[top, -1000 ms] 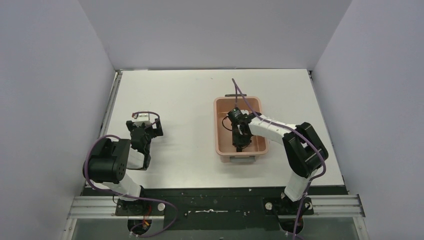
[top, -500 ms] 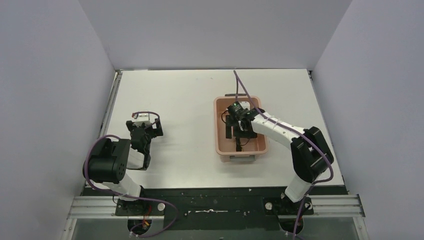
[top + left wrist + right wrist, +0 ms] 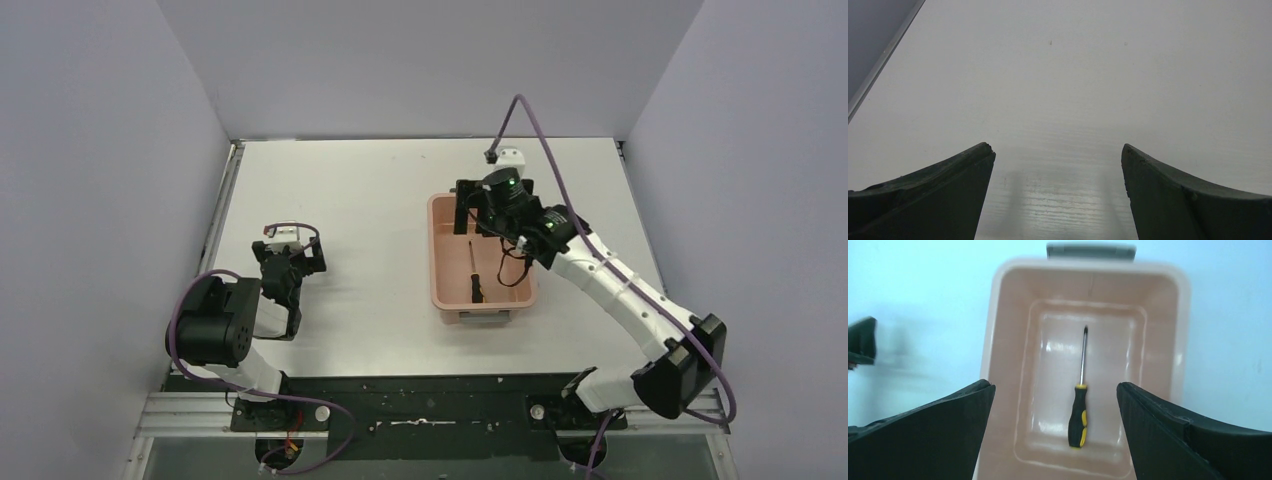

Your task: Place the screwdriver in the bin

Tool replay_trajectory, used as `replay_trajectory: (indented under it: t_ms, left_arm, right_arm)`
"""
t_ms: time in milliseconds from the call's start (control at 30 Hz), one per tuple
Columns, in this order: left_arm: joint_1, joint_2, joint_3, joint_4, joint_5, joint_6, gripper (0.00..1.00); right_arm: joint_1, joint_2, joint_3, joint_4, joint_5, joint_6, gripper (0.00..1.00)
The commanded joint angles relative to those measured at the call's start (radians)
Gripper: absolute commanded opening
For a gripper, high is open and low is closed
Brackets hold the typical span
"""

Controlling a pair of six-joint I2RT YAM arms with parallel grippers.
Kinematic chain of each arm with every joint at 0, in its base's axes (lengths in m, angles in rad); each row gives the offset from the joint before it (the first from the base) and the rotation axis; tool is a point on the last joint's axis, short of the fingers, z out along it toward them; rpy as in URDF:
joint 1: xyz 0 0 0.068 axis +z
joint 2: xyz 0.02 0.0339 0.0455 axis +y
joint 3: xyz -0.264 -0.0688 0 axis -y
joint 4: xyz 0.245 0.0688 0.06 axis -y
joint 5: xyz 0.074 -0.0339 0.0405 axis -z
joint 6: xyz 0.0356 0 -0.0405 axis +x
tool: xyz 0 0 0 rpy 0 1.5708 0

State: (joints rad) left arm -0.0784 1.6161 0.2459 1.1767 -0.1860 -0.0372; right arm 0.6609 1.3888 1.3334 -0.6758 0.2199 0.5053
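- Our right tool point(image 3: 1055, 385) has lifted out of the salmon-pink rectangular plastic bin point(image 3: 998, 340) toward its far end, fingers spread wide and holding nothing.
- The slim black-and-yellow-handled metal screwdriver point(image 3: 1080, 390) lies flat on the bin's floor.
- Our left tool point(image 3: 1058, 147), also spread, hangs over the white surface point(image 3: 360, 220), well apart from the bin.

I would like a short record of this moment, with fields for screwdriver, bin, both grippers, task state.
bin: upright on the table, holding only the screwdriver
screwdriver: lying flat on the bin floor, touched by no gripper
right gripper: open, above the bin
left gripper: open, over bare table
task state: screwdriver is in the bin
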Motion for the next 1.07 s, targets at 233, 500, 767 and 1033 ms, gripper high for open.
replay_trajectory:
  t_ms: [233, 500, 767, 1033]
  left_arm:
    - [0.004, -0.005, 0.009, 0.032, 0.0, 0.008, 0.97]
    - [0.003, -0.005, 0.009, 0.033, -0.001, 0.007, 0.97]
    - [0.003, -0.004, 0.009, 0.033, -0.001, 0.008, 0.97]
    - [0.003, -0.004, 0.009, 0.033, -0.001, 0.008, 0.97]
  right_arm:
    - [-0.258, -0.465, -0.492, 0.843, 0.193, -0.49, 1.0]
    - [-0.362, -0.493, -0.925, 1.28, 0.294, -0.696, 1.0]
    - [-0.549, -0.354, -1.149, 1.462, 0.208, -0.507, 1.0]
    - [-0.572, -0.272, -1.219, 1.603, 0.176, -0.466, 1.0]
